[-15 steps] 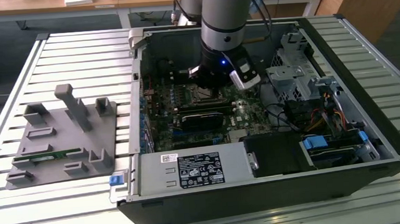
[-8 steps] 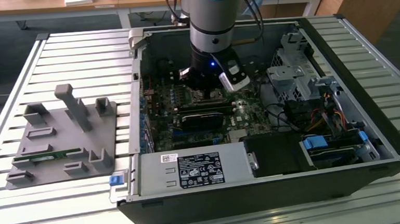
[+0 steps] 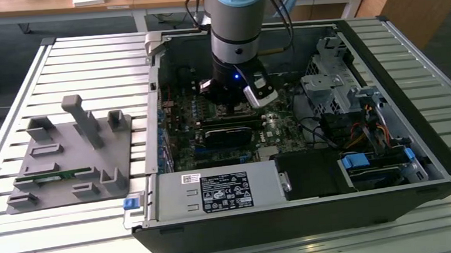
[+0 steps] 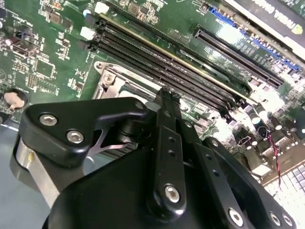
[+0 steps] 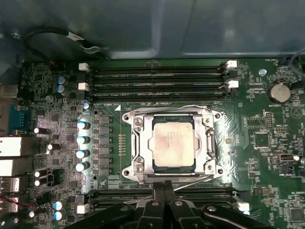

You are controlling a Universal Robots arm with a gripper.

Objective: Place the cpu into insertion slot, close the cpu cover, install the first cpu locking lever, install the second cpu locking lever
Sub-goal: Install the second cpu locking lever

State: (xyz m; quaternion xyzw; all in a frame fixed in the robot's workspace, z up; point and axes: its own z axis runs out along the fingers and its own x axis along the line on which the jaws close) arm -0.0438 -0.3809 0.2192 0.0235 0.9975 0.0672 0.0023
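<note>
Sitting already in the square insertion slot (image 5: 172, 147) with its silver rim, on the green circuit board (image 5: 267, 129), is the flat square cpu (image 5: 173, 145) with its silver-grey metal top; the thin silver cpu cover (image 5: 138, 143) frames it and appears folded down around it. The black gripper (image 5: 164, 187) hangs just beside the socket's edge, its fingers pressed together on nothing, their tips near a thin silver wire locking lever (image 5: 193, 183) running along that side; whether they touch it I cannot tell. Doing this step well, I judge, means catching the wire with the closed tips only, keeping clear of the long black memory slots (image 5: 157, 76) and the chip's face; the lever should seat under its hook without scraping the board.
</note>
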